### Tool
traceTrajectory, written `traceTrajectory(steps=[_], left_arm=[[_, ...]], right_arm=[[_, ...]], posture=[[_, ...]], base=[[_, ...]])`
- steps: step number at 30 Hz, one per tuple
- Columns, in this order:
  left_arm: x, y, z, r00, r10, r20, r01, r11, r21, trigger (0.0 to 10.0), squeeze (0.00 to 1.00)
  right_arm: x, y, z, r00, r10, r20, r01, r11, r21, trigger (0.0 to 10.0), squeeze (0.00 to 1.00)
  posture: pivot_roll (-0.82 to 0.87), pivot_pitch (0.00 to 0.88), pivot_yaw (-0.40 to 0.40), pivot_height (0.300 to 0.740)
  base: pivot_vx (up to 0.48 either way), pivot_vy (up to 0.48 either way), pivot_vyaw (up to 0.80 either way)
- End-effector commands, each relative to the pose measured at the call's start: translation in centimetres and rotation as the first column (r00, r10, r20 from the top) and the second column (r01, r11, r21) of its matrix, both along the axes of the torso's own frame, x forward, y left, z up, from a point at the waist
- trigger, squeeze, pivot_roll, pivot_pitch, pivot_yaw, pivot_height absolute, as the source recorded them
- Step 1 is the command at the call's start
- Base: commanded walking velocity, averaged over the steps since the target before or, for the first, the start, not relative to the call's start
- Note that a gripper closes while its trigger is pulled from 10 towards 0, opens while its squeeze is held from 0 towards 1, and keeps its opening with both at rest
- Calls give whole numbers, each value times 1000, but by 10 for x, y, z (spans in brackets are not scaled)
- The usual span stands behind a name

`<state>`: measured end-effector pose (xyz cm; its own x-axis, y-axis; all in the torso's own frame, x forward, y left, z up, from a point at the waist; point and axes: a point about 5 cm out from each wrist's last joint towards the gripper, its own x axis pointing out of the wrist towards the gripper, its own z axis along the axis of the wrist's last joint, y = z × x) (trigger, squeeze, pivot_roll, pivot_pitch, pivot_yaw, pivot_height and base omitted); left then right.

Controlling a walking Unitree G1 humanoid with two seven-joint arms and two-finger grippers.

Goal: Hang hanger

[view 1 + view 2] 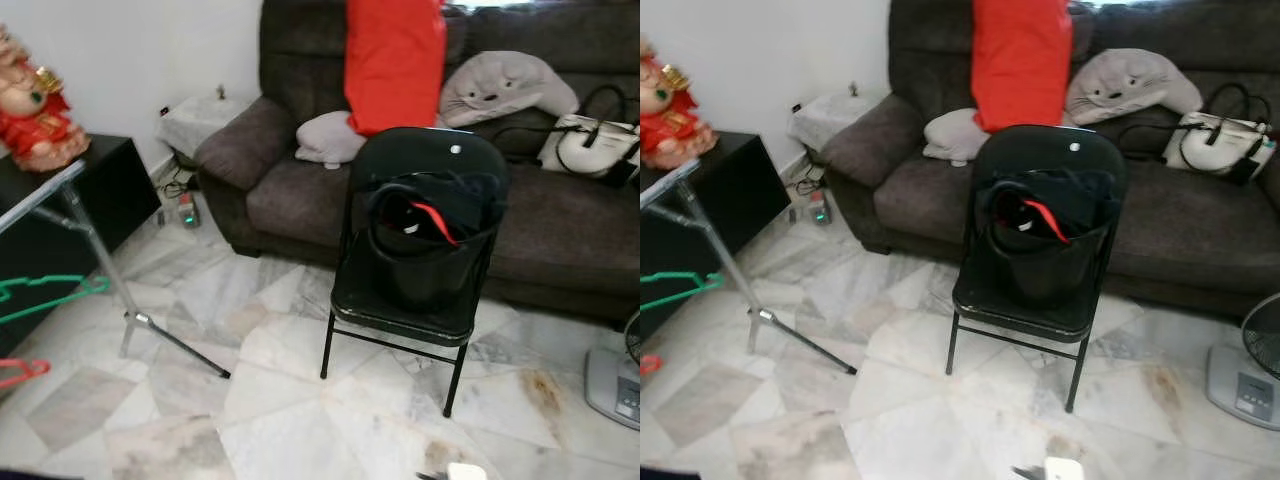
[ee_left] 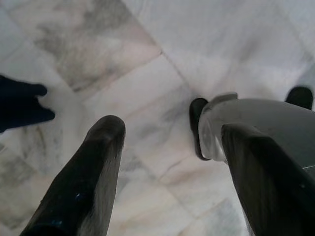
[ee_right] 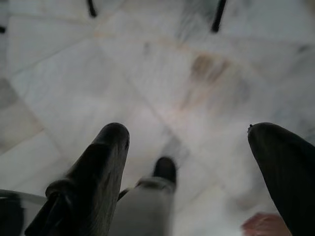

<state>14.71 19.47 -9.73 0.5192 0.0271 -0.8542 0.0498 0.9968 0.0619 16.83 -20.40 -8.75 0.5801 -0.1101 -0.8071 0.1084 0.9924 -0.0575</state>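
Hanging spread-fingered and empty over glossy marble floor [image 1: 300, 400], we are facing a black folding chair [image 1: 410, 290], green hanger [image 1: 50, 295] at left edge.

The left pincer [image 2: 170, 162] hangs over the marble floor [image 2: 147, 73], its two black fingers [image 2: 86, 182] spread wide with nothing between them. Past the far finger sits a silver-grey rounded part of the robot [image 2: 256, 128], with a black foot-like shape [image 2: 198, 125] beside it. A dark shape [image 2: 19, 103] juts in at the edge.
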Motion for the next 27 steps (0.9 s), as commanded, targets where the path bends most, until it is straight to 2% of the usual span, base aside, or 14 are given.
traceTrajectory(steps=[1, 27], left_arm=[[-9, 13, -2, 999, 20, -35, -19, 999, 27, 10000, 0], [-10, 13, -2, 999, 25, -37, -24, 999, 24, 10000, 0]], right_arm=[[6, 14, 0, 1000, 16, 14, -16, 999, 32, 10000, 0], [6, 14, 1, 999, 24, 26, -25, 999, 35, 10000, 0]], posture=[[39, 56, 64, 740], [45, 62, 63, 740]], base=[[300, 0, 0], [297, 0, 0]])
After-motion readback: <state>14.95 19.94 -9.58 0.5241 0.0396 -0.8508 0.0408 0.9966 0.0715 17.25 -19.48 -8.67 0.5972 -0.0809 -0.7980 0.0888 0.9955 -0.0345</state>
